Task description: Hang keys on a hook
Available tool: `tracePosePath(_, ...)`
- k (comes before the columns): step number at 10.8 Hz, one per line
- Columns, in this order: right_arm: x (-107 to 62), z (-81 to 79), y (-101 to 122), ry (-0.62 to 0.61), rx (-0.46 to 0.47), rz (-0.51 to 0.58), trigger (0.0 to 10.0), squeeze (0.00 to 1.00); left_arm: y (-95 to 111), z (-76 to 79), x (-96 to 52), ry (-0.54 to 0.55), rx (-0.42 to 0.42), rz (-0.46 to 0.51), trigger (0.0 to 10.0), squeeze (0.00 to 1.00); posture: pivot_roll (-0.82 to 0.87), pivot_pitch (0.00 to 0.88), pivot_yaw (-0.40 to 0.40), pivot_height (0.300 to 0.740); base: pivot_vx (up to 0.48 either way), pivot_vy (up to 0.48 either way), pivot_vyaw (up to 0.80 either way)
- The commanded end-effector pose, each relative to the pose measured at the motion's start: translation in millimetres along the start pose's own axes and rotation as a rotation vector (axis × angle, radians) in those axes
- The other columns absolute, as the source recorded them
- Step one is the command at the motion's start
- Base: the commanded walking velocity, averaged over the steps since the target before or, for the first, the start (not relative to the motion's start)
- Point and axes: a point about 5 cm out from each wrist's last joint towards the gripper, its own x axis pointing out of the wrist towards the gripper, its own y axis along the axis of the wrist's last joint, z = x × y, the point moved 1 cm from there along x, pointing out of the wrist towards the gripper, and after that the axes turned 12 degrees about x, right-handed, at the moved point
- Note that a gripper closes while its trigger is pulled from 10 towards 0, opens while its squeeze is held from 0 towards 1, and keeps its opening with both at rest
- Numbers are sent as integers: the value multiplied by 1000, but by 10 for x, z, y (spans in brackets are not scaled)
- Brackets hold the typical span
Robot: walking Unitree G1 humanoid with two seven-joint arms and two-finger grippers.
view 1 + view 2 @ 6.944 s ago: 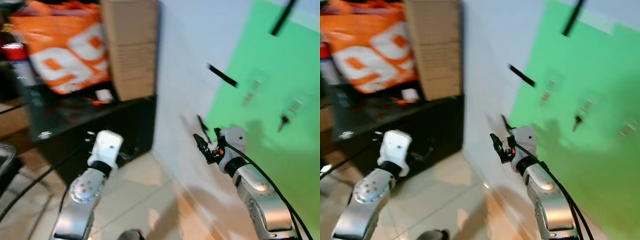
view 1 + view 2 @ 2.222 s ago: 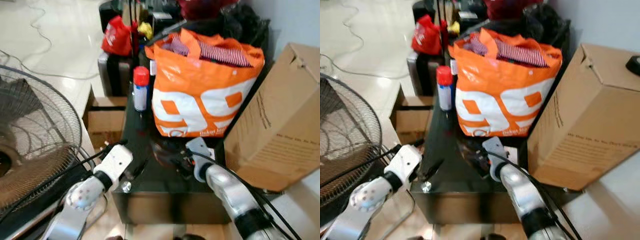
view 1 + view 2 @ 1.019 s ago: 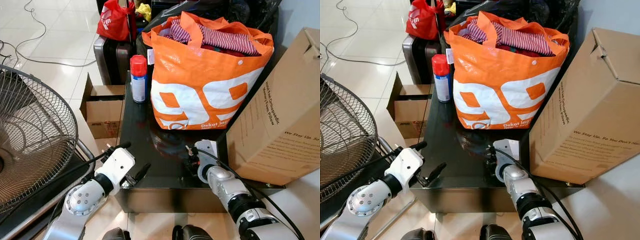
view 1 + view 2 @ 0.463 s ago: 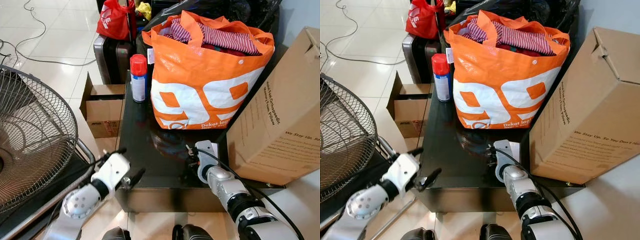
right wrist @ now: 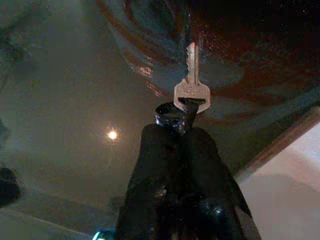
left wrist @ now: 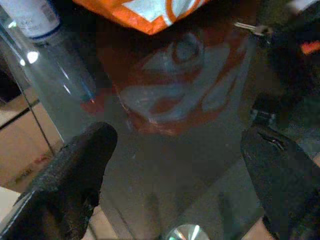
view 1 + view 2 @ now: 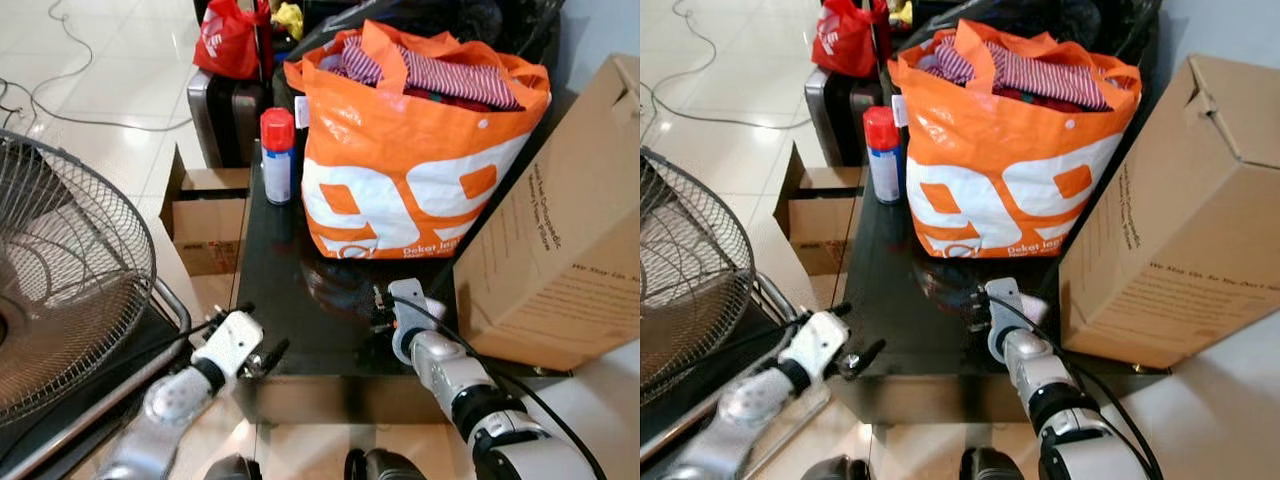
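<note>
– Head view?
– Your right gripper (image 7: 385, 312) sits over the black table (image 7: 290, 300), by the orange bag (image 7: 410, 170).
– Right wrist?
– Jaws clamped on the key (image 5: 191, 87); lift it straight.
– Left wrist?
– Left gripper (image 6: 175, 170) jaws apart, moving.

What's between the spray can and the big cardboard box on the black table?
The orange bag, stuffed with striped clothes, stands between the spray can and the cardboard box on the black table, seen in both eye views.
</note>
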Motion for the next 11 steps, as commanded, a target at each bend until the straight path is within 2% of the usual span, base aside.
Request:
tracePosePath(1,-1,23,-21,-8,-1,-7,0,0,-22,-53,24,58,-43,12,10000,0,32,128,-57,740,0,0,0)
tracePosePath(2,0,24,-8,-3,-5,-2,0,0,-24,-185,79,127,-81,16,10000,0,38,113,-60,740,0,0,0)
tracePosePath(3,0,22,13,3,-6,5,0,0,28,-267,44,145,-90,47,10000,0,40,103,-62,740,0,0,0)
tracePosePath(4,2,27,67,14,-8,22,0,0,214,-391,-60,110,-19,136,10000,0,43,90,-65,740,0,0,0)
tracePosePath(5,2,28,92,24,-9,30,0,0,539,-440,-145,69,24,210,10000,0,45,83,-66,740,0,0,0)
tracePosePath(6,0,27,113,38,-11,38,0,0,890,-393,-235,-5,65,283,10000,0,44,79,-67,740,0,0,0)
tracePosePath(8,-11,37,129,64,-5,50,0,0,1008,-317,-255,-63,117,290,10000,0,41,76,-66,740,0,0,0)
tracePosePath(11,-64,77,100,154,-9,55,0,0,1083,-248,-358,-86,89,242,10000,0,36,80,-64,740,0,0,0)
